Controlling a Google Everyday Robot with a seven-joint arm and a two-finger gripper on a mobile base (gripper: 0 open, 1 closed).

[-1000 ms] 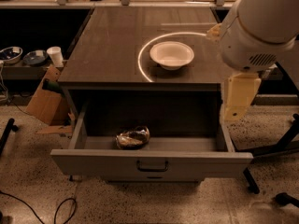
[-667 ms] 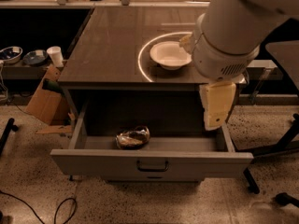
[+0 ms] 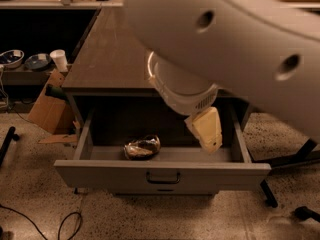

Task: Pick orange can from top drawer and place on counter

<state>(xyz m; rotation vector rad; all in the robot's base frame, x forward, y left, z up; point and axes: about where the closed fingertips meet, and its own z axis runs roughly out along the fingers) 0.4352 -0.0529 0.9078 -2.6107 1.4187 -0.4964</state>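
In the camera view we see the top drawer (image 3: 100,174) pulled open toward us, its flat front panel carrying a dark handle (image 3: 163,178) at the centre. The orange can (image 3: 142,147) lies on its side on the drawer floor, a little left of the middle and close behind the front panel.

The gripper (image 3: 205,130), a cream-coloured piece below a rounded white wrist, hangs over the right part of the open drawer. It is to the right of the can and clearly apart from it. We cannot tell whether the gripper is open or closed. The pale arm (image 3: 240,39) sweeps across the upper right and hides much of the counter (image 3: 110,54). Only a sliver of a bright curved reflection (image 3: 149,66) shows at the arm's edge.

On the left, a cardboard box (image 3: 47,109) leans by the cabinet, with a white cup (image 3: 59,60) and two dark bowls (image 3: 11,58) on a low shelf behind it. A black cable (image 3: 70,224) loops on the speckled floor near us.
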